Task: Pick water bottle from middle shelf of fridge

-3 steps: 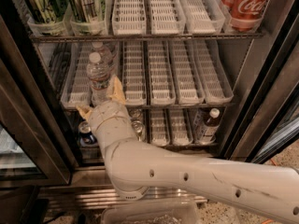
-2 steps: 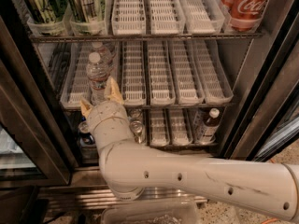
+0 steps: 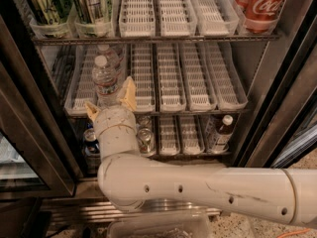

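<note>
The gripper [image 3: 110, 103] is seen at the front left of the middle shelf [image 3: 195, 83], inside the fridge [image 3: 280, 98]. Its two tan fingers [image 3: 129, 93] are spread apart, and the lower part of the water bottle [image 3: 105, 81] is placed between them. It seems that the bottle is not clamped, but whether a finger touches the plastic cannot be told from this angle. The bottle is standing upright in a lane at the left side of the shelf, near the front edge, with its white cap on. A second clear bottle [image 3: 113, 53] is seen just behind it. The white arm [image 3: 198, 185] is stretched in from the lower right. On the rack above, green cans [image 3: 44, 4] are kept at the left and red cola cans [image 3: 260, 4] at the right. On the rack below, small cans [image 3: 145, 139] and a brown bottle [image 3: 221, 133] are stored.
</note>
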Robot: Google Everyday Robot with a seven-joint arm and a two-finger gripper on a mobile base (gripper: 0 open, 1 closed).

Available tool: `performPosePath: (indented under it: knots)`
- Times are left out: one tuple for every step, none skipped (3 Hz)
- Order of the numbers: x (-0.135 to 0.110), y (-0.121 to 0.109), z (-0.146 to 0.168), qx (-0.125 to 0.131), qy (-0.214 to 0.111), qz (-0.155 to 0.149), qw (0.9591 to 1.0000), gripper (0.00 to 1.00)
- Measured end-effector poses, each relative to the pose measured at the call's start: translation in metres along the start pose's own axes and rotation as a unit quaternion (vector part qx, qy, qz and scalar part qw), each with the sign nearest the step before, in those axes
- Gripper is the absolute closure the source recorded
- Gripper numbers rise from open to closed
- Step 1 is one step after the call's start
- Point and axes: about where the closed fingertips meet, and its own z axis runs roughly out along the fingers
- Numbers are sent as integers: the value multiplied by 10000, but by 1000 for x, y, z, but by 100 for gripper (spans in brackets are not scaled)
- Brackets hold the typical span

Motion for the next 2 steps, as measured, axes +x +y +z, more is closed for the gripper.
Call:
performPosePath:
  knots:
    - [2,6,2,40,-13,206,9998,19]
    - [1,11,7,53,-73,427,9990,21]
